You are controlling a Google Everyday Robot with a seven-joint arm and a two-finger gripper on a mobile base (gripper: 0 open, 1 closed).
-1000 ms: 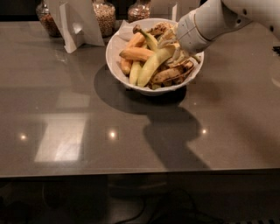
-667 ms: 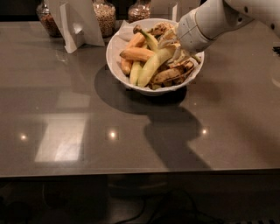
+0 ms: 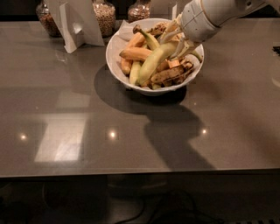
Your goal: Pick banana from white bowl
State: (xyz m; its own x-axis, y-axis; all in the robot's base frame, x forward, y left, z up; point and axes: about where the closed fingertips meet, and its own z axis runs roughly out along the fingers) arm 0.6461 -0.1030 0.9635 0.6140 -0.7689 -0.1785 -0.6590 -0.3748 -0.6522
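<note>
While the wide grey bench (image 3: 65, 131) holds the bowl toward its back edge, the job looks to me well short of done. The robot's white arm (image 3: 218, 13) comes in from the upper right and slants down over the far right side of the white bowl (image 3: 114, 70), which stands just in front of some jars (image 3: 105, 15) and a folded white card (image 3: 74, 22). The bowl is heaped with fruit (orange-yellow bananas (image 3: 135, 53) on the left, brown-spotted ones (image 3: 170, 74) on the right). The banana (image 3: 155, 61) that is wanted, long and pale yellow-green, lies slantwise across the middle of the heap, lower end toward the near rim, upper end by the gripper (image 3: 176, 41). The gripper sits right at that upper end, touching it. It has closed; whether it has the banana firmly, I cannot tell. By my judgement the reach is made and the grasp is in hand. The lift clear of the bowl is left, since the banana rests among the others, only its upper end starting to rise.
</note>
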